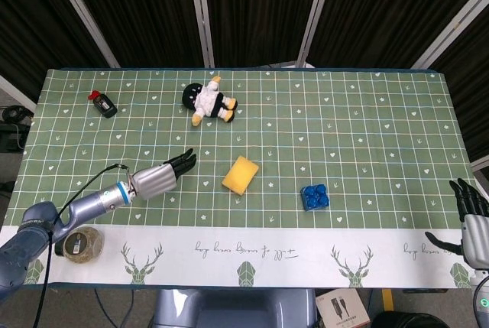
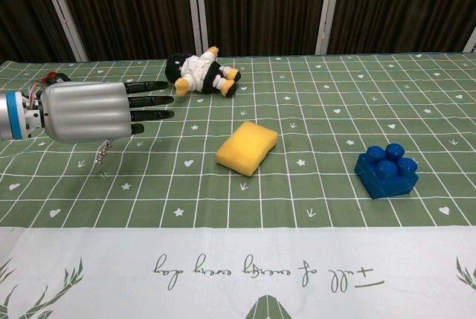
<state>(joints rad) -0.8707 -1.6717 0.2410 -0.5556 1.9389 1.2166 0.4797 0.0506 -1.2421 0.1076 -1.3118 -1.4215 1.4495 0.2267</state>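
The sponge (image 1: 241,174) lies flat just below the middle of the head view, yellow on the green cloth, and the left hand (image 1: 158,176) hovers to its left, apart from it, with fingers (image 2: 149,100) stretched out, a little apart, and a thin silvery chain hanging from it. Because the hand comes in low and side-on, a sweep toward the sponge would likely push it along the cloth instead of getting around it; being soft and light, it could skid toward the block (image 1: 315,196) at lower right, or squash and slip out of a shallow pinch. The chain dangles under the hand in the chest view and might catch on the cloth. The doll (image 1: 209,102) lies in the upper middle, well clear, and the bottle (image 1: 102,104) at upper left. A jar (image 1: 79,244) sits at the lower left edge beside the left arm, where an elbow swing could knock it off. The right hand (image 1: 469,214) hangs at the lower right edge, fingers apart, empty. The bench (image 1: 367,114) wears a green grid cloth with a white deer-printed border; dark curtains and pale slanted posts stand behind.
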